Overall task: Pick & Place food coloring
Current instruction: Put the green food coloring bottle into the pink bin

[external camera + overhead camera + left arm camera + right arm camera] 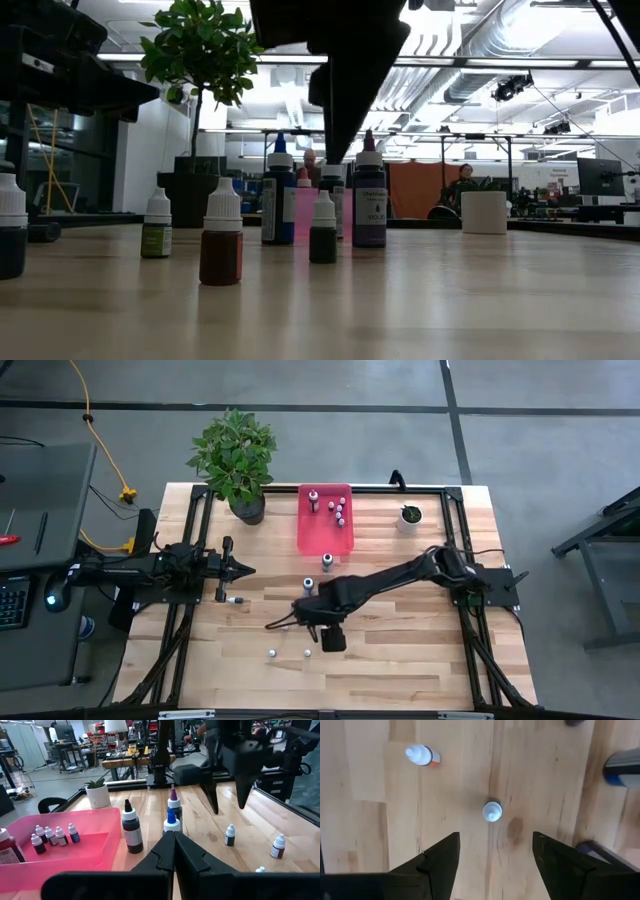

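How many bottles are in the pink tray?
6. Five tiny bottles stand in a loose cluster inside the pink tray, and one bigger bottle stands at its far end. None looks hidden.

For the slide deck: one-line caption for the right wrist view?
Open right hand poised straight above a white-capped food coloring bottle on the wooden table.

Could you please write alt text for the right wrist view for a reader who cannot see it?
The open right gripper points straight down at a small white-capped bottle standing on the wooden table. A second small bottle stands off to one side.
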